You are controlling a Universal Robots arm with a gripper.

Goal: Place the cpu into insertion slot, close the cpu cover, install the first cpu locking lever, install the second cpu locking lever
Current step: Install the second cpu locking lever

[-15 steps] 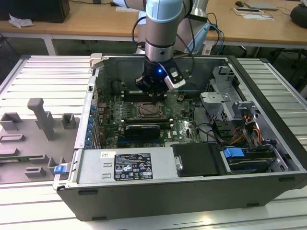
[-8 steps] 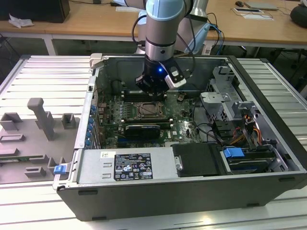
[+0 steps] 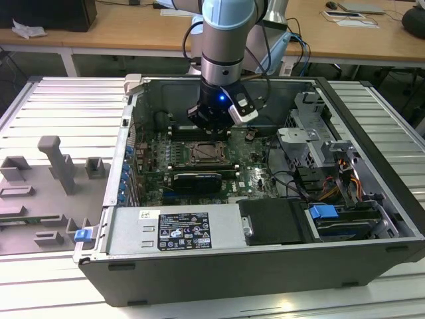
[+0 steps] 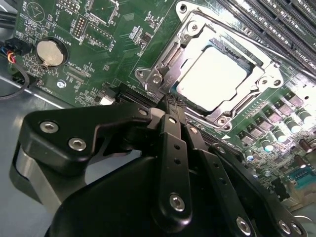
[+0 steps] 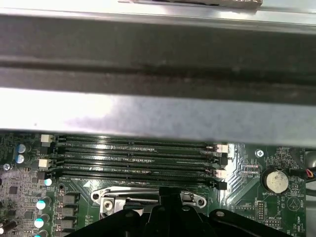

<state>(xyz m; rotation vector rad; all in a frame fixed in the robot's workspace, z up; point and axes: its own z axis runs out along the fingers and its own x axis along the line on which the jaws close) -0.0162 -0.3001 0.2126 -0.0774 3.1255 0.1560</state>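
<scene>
While the arm hangs over the open case (image 3: 265, 259) in the exterior view, the gripper (image 3: 211, 127) sits low just behind the socket (image 3: 210, 153) on the motherboard (image 3: 255, 181), toward the memory slots. Over in the second wrist view, the cpu (image 4: 210, 78) lies flat in the socket, pale square top up, so no real long axis, and the cover (image 4: 256, 84) frames it, lying down over its edges. The gripper's black fingers (image 4: 170, 148) look pressed together, tips right at the socket's edge. First wrist view: memory slots (image 5: 133, 158) run sideways past the cover's end (image 5: 148, 197).
</scene>
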